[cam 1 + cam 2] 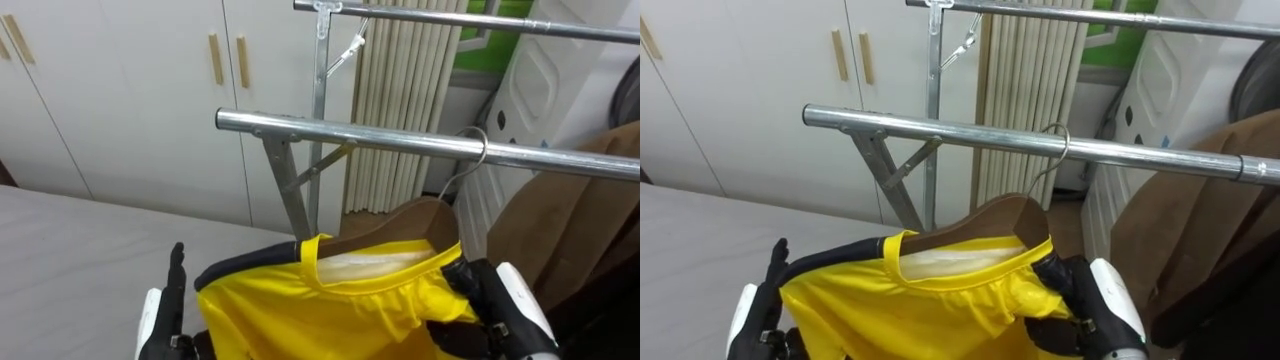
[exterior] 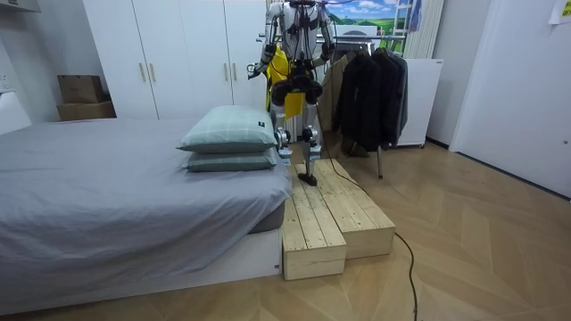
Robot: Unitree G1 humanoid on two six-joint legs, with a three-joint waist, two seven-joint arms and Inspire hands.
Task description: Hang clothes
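The hanger [image 1: 405, 222] hooks over the rail [image 1: 350, 132], with the shirt [image 1: 340, 305] on it. Bed [image 1: 70, 250] lies left, wardrobe [image 1: 130, 90] behind, coat [image 1: 570, 220] right.

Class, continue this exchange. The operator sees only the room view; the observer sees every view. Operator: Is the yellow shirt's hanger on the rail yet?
Observer: Its hook curves over the lower rail.
Operator: What is holding the shirt?
Observer: The right hand grips the yellow shirt at the right end of the wooden hanger.
Operator: And the left hand?
Observer: The left hand is beside the shirt's left edge, below the rail.
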